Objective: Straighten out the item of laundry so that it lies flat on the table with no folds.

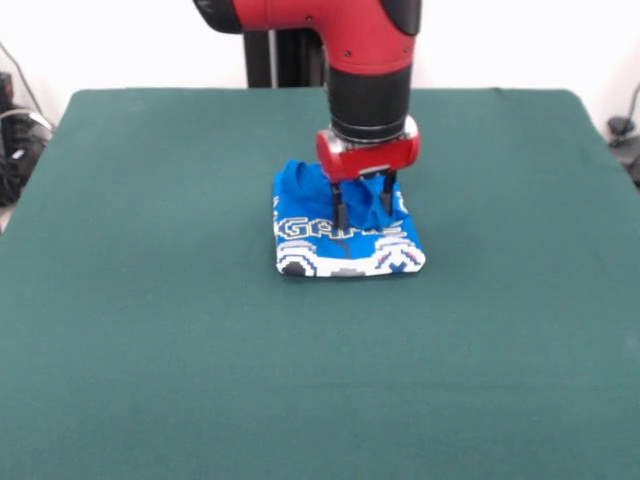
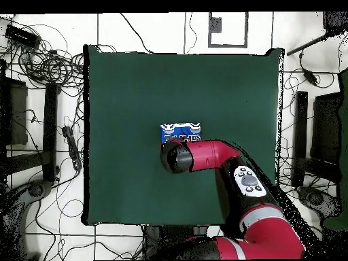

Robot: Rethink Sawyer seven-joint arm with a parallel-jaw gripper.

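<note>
The bright blue T-shirt (image 1: 345, 250) lies folded into a small, crumpled bundle near the middle of the dark green table (image 1: 150, 320), with white "GAME" lettering and the controller graphic facing up. My gripper (image 1: 363, 218) points straight down over the bundle's far half. Its two black fingers (image 1: 339, 208) stand apart, open, with their tips down at the cloth and a raised blue fold between them. In the overhead view only the shirt's far edge (image 2: 180, 130) shows on the table (image 2: 122, 102). The arm's wrist (image 2: 178, 156) hides the rest and the gripper.
The green cloth spreads wide on all sides of the shirt. Cables and equipment (image 2: 47, 68) lie on the floor beyond the table's edges. The robot's pedestal (image 1: 285, 55) stands at the far side.
</note>
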